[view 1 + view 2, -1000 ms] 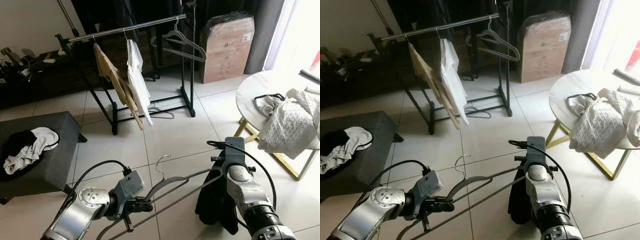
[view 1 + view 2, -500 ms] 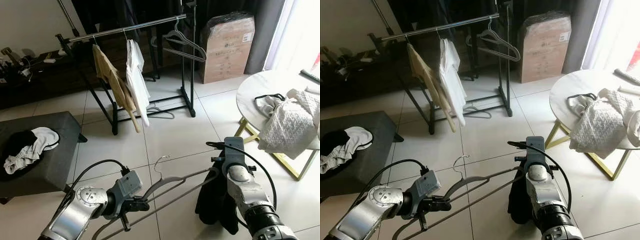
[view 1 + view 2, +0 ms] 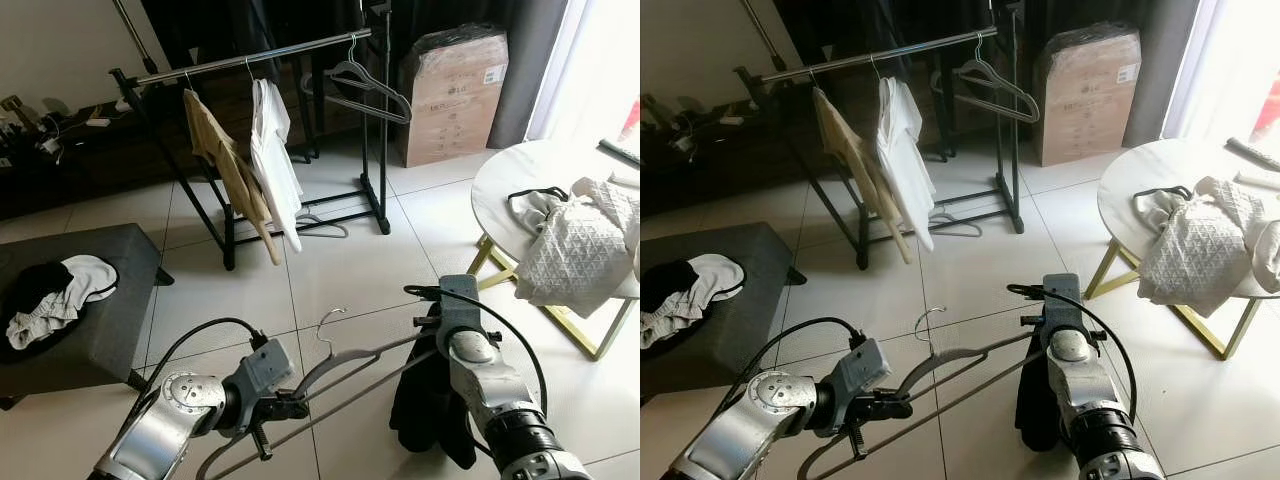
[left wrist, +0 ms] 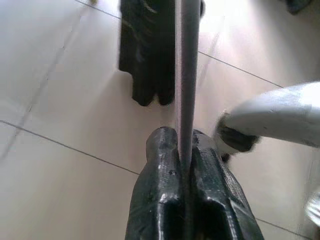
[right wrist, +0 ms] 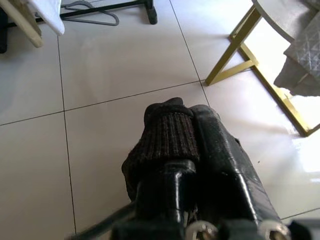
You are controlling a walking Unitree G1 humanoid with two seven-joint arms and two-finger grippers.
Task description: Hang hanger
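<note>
So we're maybe halfway: left claw [image 3: 285, 408] clamped on the grey hanger [image 3: 345, 362], right claw [image 5: 187, 150] pinching the black garment [image 3: 430, 400], both low over the floor, well short of the rail [image 3: 250, 55].

Home: clothes rack [image 3: 250, 60] (tiled floor [image 3: 340, 270]), round table [image 3: 520, 175].

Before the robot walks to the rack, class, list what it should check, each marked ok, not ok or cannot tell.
1. Left pincer shut on the grey plastic hanger: ok.
2. Right pincer shut on the black knitted garment: ok.
3. Garment fully on hanger: cannot tell.
4. Free space on the silver rail of the black clothes rack: ok.
5. Tiled floor towards the rack free of obstacles: ok.
</note>
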